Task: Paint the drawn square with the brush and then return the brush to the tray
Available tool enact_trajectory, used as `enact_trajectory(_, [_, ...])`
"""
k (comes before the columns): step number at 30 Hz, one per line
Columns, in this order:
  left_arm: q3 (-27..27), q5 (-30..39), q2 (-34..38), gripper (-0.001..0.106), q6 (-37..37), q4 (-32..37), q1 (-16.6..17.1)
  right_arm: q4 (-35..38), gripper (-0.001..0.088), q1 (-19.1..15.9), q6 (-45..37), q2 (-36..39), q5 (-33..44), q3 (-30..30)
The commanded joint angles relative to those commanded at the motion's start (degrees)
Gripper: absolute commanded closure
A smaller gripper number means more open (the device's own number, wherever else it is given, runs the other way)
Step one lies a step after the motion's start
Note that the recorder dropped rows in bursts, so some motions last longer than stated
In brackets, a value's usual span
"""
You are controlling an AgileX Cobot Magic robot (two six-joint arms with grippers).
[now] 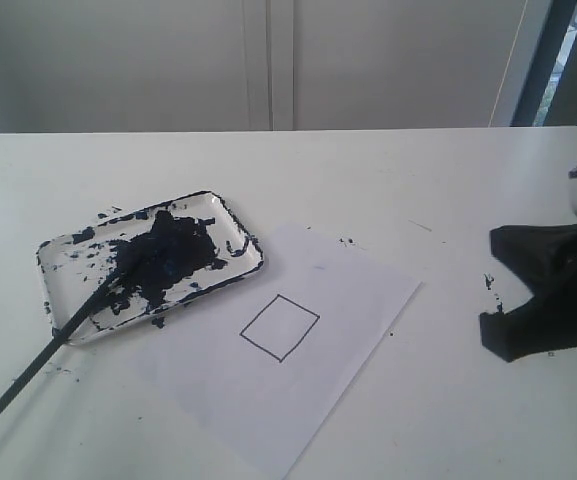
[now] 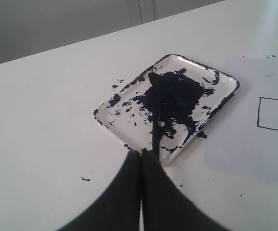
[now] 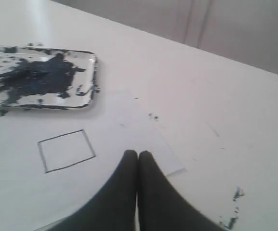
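Observation:
The tray (image 1: 230, 225), white and smeared with dark blue paint, lies at the left of the table. The brush (image 1: 78, 330) rests with its tip in the paint and its black handle running off the tray's near corner toward the table's front left. The drawn square (image 1: 279, 327) is a thin black outline with a white inside, just right of the tray. My left gripper (image 2: 141, 153) is shut with nothing between its fingers, and the brush (image 2: 157, 125) handle passes beside and beneath its tips. My right gripper (image 3: 138, 154) is shut and empty, hovering by the paper's right corner, right of the drawn square (image 3: 66, 150).
The square is drawn on a white paper sheet (image 1: 348, 290) lying slantwise on the white table. Small paint specks dot the table near the tray and by the right gripper (image 1: 498, 330). A white wall stands behind the table's far edge.

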Motion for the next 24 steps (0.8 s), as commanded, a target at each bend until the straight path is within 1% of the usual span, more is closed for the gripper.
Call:
enact_trajectory(2, [0.0, 0.0, 0.0, 0.105, 0.0, 0.0, 0.0, 6.8, 0.0868, 1.5, -10.4, 0.8, 0.0, -0.3])
enact_trajectory(3, [0.0, 0.0, 0.0, 0.105, 0.0, 0.0, 0.0, 9.1, 0.0868, 1.9, -15.4, 1.3, 0.0, -0.5])
enact_trajectory(4, [0.0, 0.0, 0.0, 0.105, 0.0, 0.0, 0.0, 10.0, 0.0868, 2.1, -18.4, 1.6, 0.0, -0.5])
enact_trajectory(5, [0.0, 0.0, 0.0, 0.105, 0.0, 0.0, 0.0, 10.0, 0.0868, 2.1, -19.4, 1.9, 0.0, -0.5])
enact_trajectory(13, [0.0, 0.0, 0.0, 0.105, 0.0, 0.0, 0.0, 9.9, 0.0868, 2.1, -19.5, 2.1, -1.5, -0.5])
enact_trajectory(24, [0.0, 0.0, 0.0, 0.105, 0.0, 0.0, 0.0, 9.8, 0.0868, 2.1, -19.1, 2.1, -1.4, -0.5])
